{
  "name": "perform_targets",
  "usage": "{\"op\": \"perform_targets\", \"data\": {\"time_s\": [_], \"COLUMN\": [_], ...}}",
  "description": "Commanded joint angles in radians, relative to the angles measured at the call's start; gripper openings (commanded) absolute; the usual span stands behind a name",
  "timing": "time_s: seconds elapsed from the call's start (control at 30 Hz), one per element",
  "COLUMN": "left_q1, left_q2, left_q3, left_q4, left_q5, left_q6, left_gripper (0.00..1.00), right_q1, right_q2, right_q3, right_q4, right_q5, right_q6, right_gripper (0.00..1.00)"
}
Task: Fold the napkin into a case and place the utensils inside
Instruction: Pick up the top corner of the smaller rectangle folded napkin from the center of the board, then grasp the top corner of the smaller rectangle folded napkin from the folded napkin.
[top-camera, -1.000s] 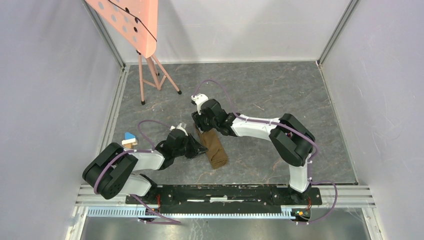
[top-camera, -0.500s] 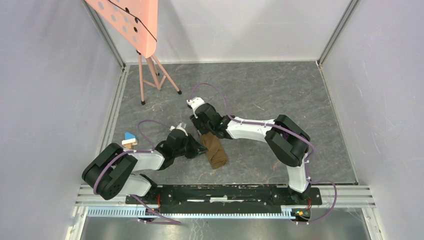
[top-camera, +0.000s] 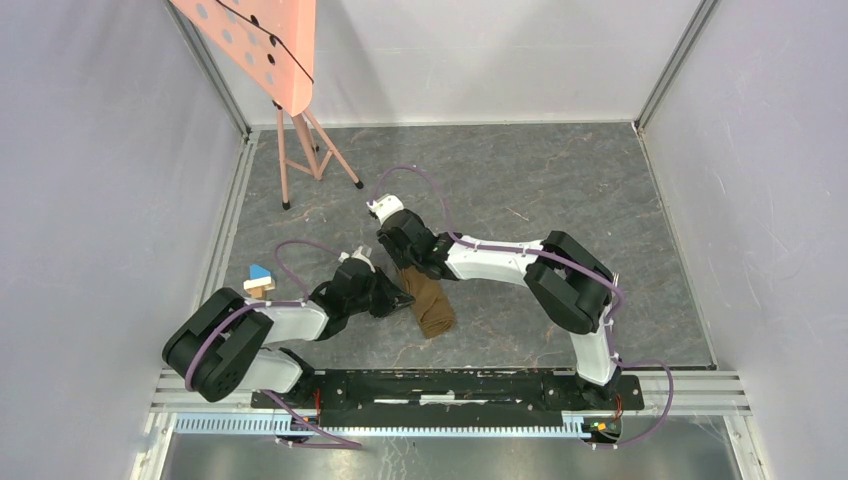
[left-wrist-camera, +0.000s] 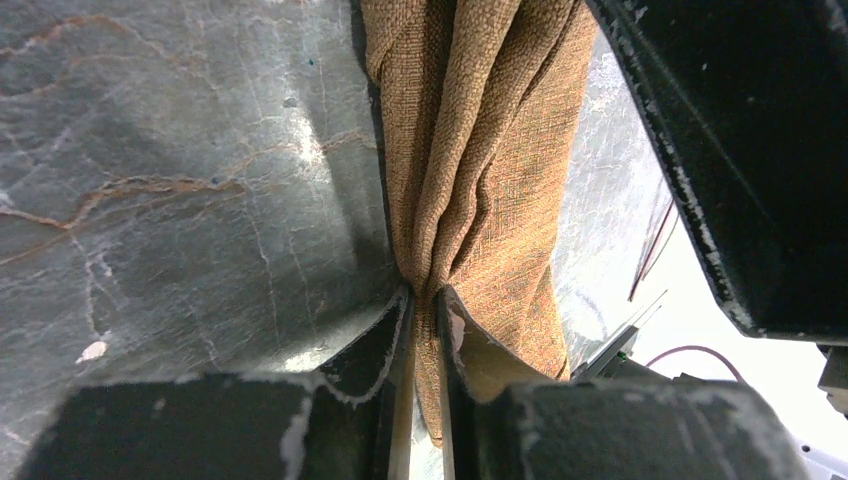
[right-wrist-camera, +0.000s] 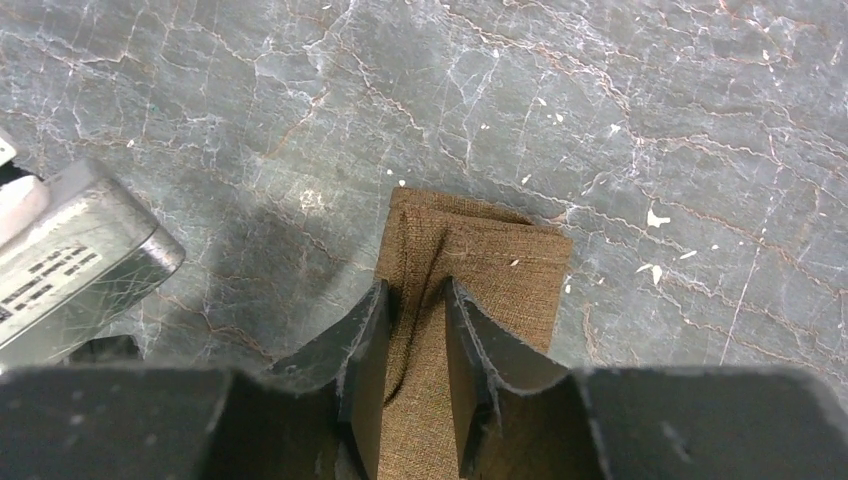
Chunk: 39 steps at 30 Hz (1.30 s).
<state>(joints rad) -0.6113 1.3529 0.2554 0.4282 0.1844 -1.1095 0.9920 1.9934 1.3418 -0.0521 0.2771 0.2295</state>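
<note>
Pinching the narrow folded napkin (top-camera: 432, 305) on the grey desk (top-camera: 540, 180), the left tool (left-wrist-camera: 421, 300) is clamping bunched cloth while the right tool is closing on a fold (near its far end).

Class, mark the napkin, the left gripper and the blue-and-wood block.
napkin (top-camera: 432, 305): top view, middle of the cloth.
left gripper (left-wrist-camera: 424, 297): left wrist view, between its fingertips.
blue-and-wood block (top-camera: 259, 286): top view, its wooden part.

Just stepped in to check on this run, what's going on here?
Both arms are working on the tan napkin, which lies folded into a narrow strip on the table. The left gripper has its jaws pinched on a bunched side fold, and the right gripper is closing its jaws on the strip's far end. No utensils are in view, so it looks mid-fold.
</note>
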Motion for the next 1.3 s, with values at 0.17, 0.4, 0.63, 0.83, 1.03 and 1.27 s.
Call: {"op": "perform_targets", "data": {"time_s": [0.17, 0.4, 0.63, 0.83, 1.03, 1.27], "left_q1": [-0.003, 0.005, 0.066, 0.068, 0.067, 0.063], "left_q2": [-0.030, -0.090, -0.418, -0.537, -0.398, -0.219], "left_q3": [0.002, 0.001, 0.049, 0.106, 0.154, 0.175], "left_q4": [-0.057, -0.121, -0.375, -0.455, -0.353, -0.200], "left_q5": [-0.047, -0.070, -0.207, -0.477, -0.489, -0.358], "left_q6": [0.019, 0.045, 0.170, 0.251, 0.427, 0.599], "left_gripper": [0.18, 0.43, 0.92, 0.89, 0.74, 0.60], "right_q1": [0.010, 0.008, -0.041, -0.090, -0.139, -0.196], "right_q2": [0.028, -0.010, -0.101, -0.118, -0.141, -0.159], "right_q3": [0.060, 0.036, -0.079, -0.125, -0.163, -0.205], "right_q4": [0.003, 0.000, 0.078, 0.122, 0.142, 0.184], "right_q5": [0.072, 0.047, -0.125, -0.274, -0.386, -0.504], "right_q6": [0.001, -0.017, 0.021, 0.106, 0.147, 0.187], "right_gripper": [0.30, 0.00, 0.00, 0.00, 0.00, 0.00]}}
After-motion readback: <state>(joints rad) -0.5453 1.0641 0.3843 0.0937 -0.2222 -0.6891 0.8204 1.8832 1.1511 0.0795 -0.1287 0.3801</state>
